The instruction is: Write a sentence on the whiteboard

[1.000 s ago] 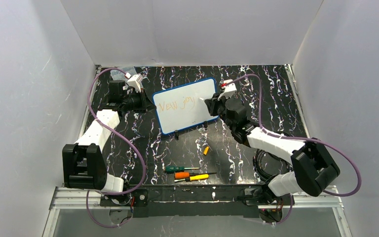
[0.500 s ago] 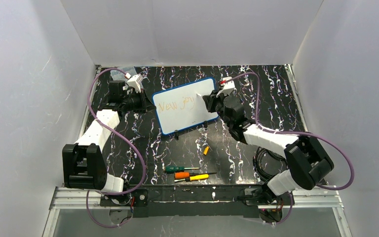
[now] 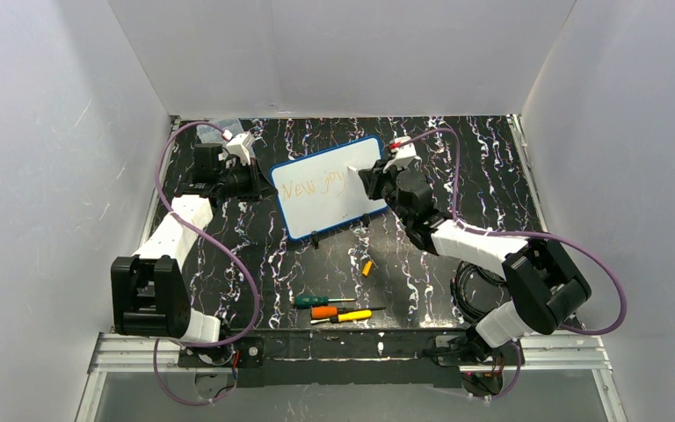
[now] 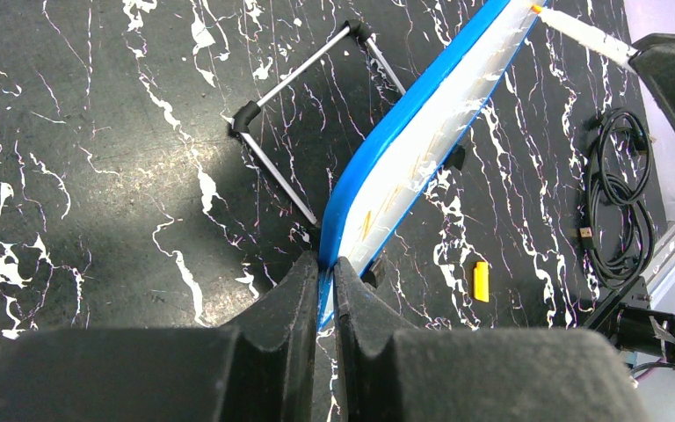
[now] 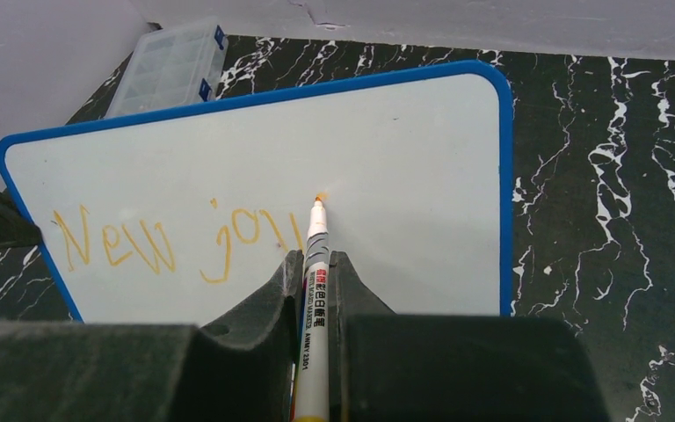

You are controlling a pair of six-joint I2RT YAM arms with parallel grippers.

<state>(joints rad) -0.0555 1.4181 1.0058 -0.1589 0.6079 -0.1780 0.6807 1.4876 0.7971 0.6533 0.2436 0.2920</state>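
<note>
The whiteboard (image 3: 330, 207) stands tilted on its wire stand at the far middle of the black marbled table (image 3: 404, 281), between the two grippers; the sentence (image 5: 176, 239) reads "New joy" in orange; the right gripper (image 5: 315, 260) is closed on a white marker (image 5: 317, 230), its tip at the board just right of the y; the left gripper (image 4: 325, 268) pinches the board's blue frame at its left end; a clear compartment box (image 5: 171, 66) lies behind
</note>
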